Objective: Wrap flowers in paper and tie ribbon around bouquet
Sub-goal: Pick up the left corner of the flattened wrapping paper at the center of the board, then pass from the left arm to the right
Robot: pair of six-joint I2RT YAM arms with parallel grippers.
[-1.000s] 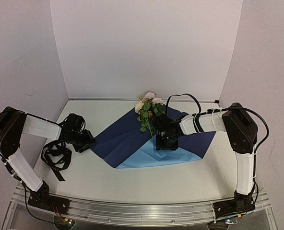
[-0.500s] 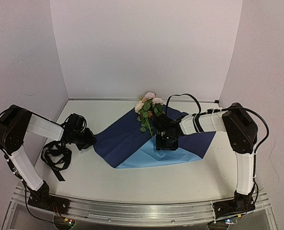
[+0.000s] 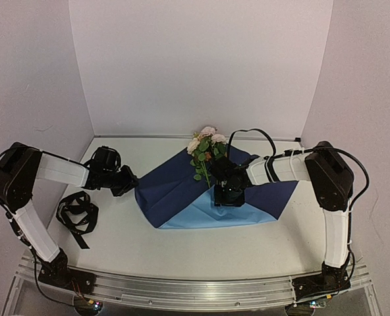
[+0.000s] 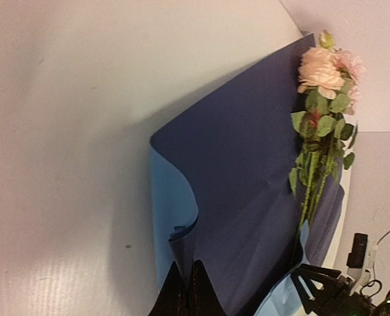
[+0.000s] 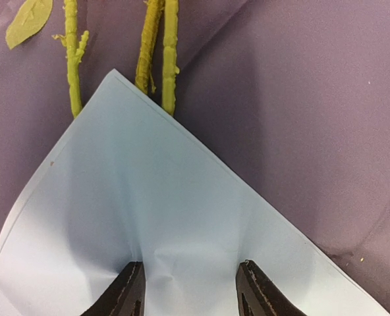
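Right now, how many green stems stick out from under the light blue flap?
3 stems: one at the left, two side by side near the middle, all running under the paper flap. More may hide beneath it.

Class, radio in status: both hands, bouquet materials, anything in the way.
Left hand shut on corner of creased navy-and-blue paper sheet. Right hand open, pressing light-blue flap over stems of pale rose bunch. Black fabric ribbon lies aside, untouched.
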